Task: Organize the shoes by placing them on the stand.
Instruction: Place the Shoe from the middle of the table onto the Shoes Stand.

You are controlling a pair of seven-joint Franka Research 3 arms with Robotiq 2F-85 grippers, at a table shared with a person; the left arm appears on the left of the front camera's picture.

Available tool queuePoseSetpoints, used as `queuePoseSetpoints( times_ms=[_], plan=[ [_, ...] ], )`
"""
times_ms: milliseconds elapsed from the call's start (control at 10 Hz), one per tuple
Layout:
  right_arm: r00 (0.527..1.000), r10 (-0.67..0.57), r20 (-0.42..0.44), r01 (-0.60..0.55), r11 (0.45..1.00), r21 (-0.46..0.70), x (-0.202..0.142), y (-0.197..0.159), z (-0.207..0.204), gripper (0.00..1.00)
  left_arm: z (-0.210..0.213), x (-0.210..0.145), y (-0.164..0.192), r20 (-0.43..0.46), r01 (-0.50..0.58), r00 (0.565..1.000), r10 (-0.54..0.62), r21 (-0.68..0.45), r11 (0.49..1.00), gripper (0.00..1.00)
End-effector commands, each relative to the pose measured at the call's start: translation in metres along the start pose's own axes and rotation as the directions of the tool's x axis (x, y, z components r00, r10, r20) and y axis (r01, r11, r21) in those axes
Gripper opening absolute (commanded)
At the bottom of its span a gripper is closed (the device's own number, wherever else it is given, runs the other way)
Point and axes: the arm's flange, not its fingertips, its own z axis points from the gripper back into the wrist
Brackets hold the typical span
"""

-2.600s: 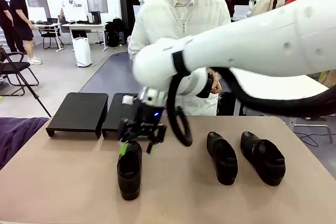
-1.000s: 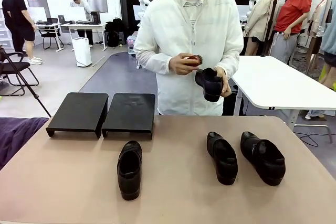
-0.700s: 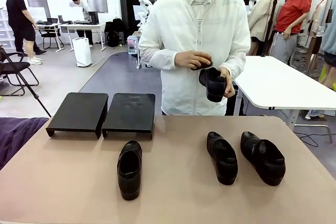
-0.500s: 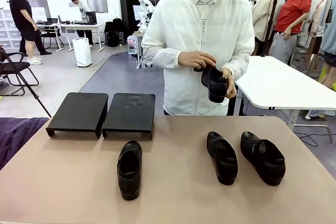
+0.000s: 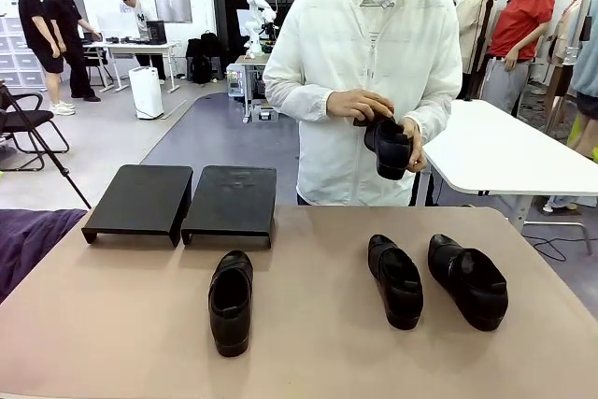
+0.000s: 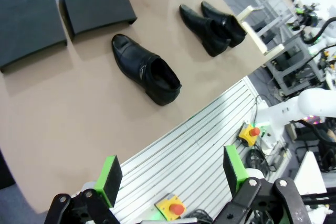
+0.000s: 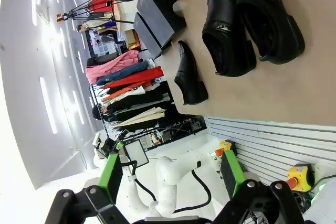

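Note:
Three black shoes lie on the tan table: one alone at the left (image 5: 231, 302), two side by side at the right (image 5: 394, 280) (image 5: 468, 279). Across the table a person holds a fourth shoe (image 5: 391, 147) in both hands at chest height. The stand is two low black platforms (image 5: 140, 199) (image 5: 232, 201) at the far left, with nothing on them. My left gripper (image 6: 172, 174) hangs open, high above the table's near edge, looking down on the lone shoe (image 6: 147, 69) and the stand (image 6: 94, 1). My right gripper (image 7: 171, 174) is open too, well back from the pair (image 7: 226, 27).
A purple cloth (image 5: 28, 240) lies beyond the table's left edge. A white table (image 5: 495, 151) stands behind the person at the right. A slatted metal base with a red stop button (image 6: 176, 209) lies off the near edge.
The person has stepped a little to the right, still handling the shoe. The right arm that hung over the left shoe in the earliest frame has drawn back out of the front view.

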Motion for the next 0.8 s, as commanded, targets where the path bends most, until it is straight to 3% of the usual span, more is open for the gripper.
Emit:
queuePoseSetpoints(
  times_ms=[0, 100, 200, 300, 500, 600, 700],
  plan=[
    [1.000, -0.014, -0.010, 0.014, 1.000, -0.013, -0.003, 0.003, 0.003, 1.00, -0.048, 0.031, -0.074, -0.139, -0.081, 0.985, 0.103, 0.157, 0.984, 1.00],
    [1.000, -0.014, -0.010, 0.014, 1.000, -0.013, -0.003, 0.003, 0.003, 1.00, -0.100, 0.054, -0.107, -0.195, -0.207, 0.950, 0.245, 0.198, 0.958, 1.00],
    [1.000, -0.014, -0.010, 0.014, 1.000, -0.013, -0.003, 0.003, 0.003, 1.00, -0.156, 0.064, -0.133, -0.257, -0.324, 0.879, 0.402, 0.297, 0.898, 1.00],
    [1.000, -0.014, -0.010, 0.014, 1.000, -0.013, -0.003, 0.003, 0.003, 1.00, -0.208, 0.062, -0.152, -0.291, -0.357, 0.824, 0.486, 0.399, 0.845, 1.00],
    [1.000, -0.014, -0.010, 0.014, 1.000, -0.013, -0.003, 0.003, 0.003, 1.00, -0.271, 0.058, -0.170, -0.317, -0.368, 0.797, 0.513, 0.419, 0.830, 1.00],
    [1.000, -0.014, -0.010, 0.014, 1.000, -0.013, -0.003, 0.003, 0.003, 1.00, -0.258, 0.073, -0.169, -0.284, -0.410, 0.817, 0.502, 0.327, 0.852, 1.00],
    [1.000, -0.014, -0.010, 0.014, 1.000, -0.013, -0.003, 0.003, 0.003, 1.00, -0.273, 0.030, -0.175, -0.314, -0.319, 0.818, 0.481, 0.448, 0.835, 1.00]
  ],
)
